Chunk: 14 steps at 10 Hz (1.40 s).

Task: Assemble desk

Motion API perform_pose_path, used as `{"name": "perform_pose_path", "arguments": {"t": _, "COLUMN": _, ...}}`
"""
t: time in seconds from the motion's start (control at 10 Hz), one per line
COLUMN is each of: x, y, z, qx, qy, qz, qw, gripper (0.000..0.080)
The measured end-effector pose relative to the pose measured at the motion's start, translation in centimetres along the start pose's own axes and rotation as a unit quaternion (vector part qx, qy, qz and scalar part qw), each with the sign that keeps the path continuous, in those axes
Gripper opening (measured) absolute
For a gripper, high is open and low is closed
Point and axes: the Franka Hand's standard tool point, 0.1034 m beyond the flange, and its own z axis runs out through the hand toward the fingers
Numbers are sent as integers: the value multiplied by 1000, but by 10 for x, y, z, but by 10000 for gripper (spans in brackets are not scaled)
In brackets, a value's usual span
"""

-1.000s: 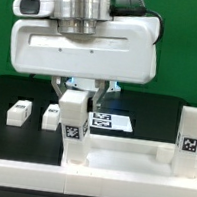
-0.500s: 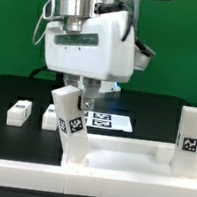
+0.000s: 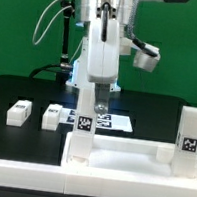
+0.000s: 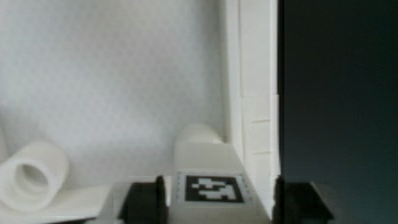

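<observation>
Gripper (image 3: 86, 105) jaws pinch the leg post (image 3: 84, 127), which stands upright on the desk slab (image 3: 126, 151) corner at the exterior view's left (second post (image 3: 189, 139) stands at the right). Likely screwing in: hold it vertical, press lightly, and twist without tilting.

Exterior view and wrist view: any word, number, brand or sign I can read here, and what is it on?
No words, numbers or brands readable in either view.
Black-and-white square tags, no letters: on the white square leg post held by the gripper, the upright white leg post, the flat white marker board.
Loose white post: mark too small to read.
</observation>
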Motion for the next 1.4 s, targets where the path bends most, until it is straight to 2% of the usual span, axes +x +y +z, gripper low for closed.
{"name": "perform_pose_path", "arguments": {"t": 0.3, "x": -1, "y": 0, "z": 1, "qx": 0, "qy": -1, "qz": 11, "qw": 1000, "gripper": 291}}
{"name": "perform_pose_path", "arguments": {"t": 0.4, "x": 1, "y": 2, "z": 0, "qx": -7, "qy": -3, "qz": -36, "qw": 999, "gripper": 523}}
{"name": "perform_pose_path", "arguments": {"t": 0.5, "x": 8, "y": 4, "z": -6, "qx": -33, "qy": -11, "qz": -111, "qw": 993, "gripper": 523}}
{"name": "perform_pose_path", "arguments": {"t": 0.6, "x": 11, "y": 4, "z": -11, "qx": -49, "qy": -11, "qz": -193, "qw": 980, "gripper": 618}}
{"name": "perform_pose_path", "arguments": {"t": 0.7, "x": 11, "y": 6, "z": -12, "qx": -54, "qy": -14, "qz": -263, "qw": 963, "gripper": 640}}
{"name": "perform_pose_path", "arguments": {"t": 0.8, "x": 16, "y": 6, "z": -12, "qx": -39, "qy": -14, "qz": -306, "qw": 951, "gripper": 648}}
{"name": "perform_pose_path", "arguments": {"t": 1.0, "x": 17, "y": 8, "z": -11, "qx": -40, "qy": -16, "qz": -357, "qw": 933, "gripper": 648}}
{"name": "perform_pose_path", "arguments": {"t": 1.1, "x": 19, "y": 5, "z": -10, "qx": -37, "qy": -7, "qz": -431, "qw": 902, "gripper": 649}}
{"name": "perform_pose_path", "arguments": {"t": 1.2, "x": 22, "y": -2, "z": -10, "qx": -29, "qy": 21, "qz": -532, "qw": 846, "gripper": 649}}
{"name": "perform_pose_path", "arguments": {"t": 1.3, "x": 22, "y": -3, "z": -8, "qx": -23, "qy": 30, "qz": -574, "qw": 818, "gripper": 649}}
{"name": "perform_pose_path", "arguments": {"t": 1.4, "x": 22, "y": -2, "z": -7, "qx": -25, "qy": 28, "qz": -569, "qw": 822, "gripper": 649}}
